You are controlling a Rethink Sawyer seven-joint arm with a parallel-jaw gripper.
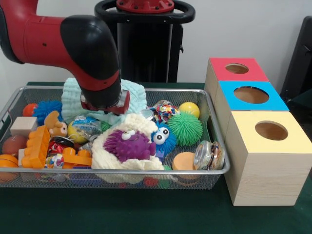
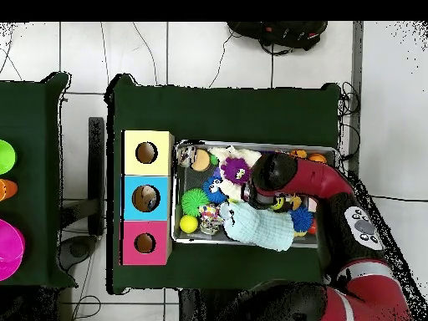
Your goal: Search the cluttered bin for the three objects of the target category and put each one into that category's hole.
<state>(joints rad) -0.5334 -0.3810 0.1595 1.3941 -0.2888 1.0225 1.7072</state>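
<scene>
Arm (image 1: 73,44) down in the wire bin (image 1: 214,122) — gripper hidden under the wrist, so whether it is spread or pinched cannot be told.
The wrist hangs over the pale blue cloth (image 1: 134,100) at the bin's middle; a purple furry toy (image 1: 127,145) lies at its 5 o'clock, a green spiky ball (image 1: 185,128) and a yellow ball (image 1: 189,109) at 3 o'clock, orange blocks (image 1: 36,146) at 8 o'clock. Outside — red box (image 1: 236,69), blue box (image 1: 251,95), yellow box (image 1: 270,131), each with a hole on top.

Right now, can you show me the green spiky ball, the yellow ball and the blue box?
green spiky ball (image 1: 185,128), front view, middle of its spikes.
yellow ball (image 1: 189,108), front view, its top.
blue box (image 1: 273,101), front view, lid right of the hole.
</scene>
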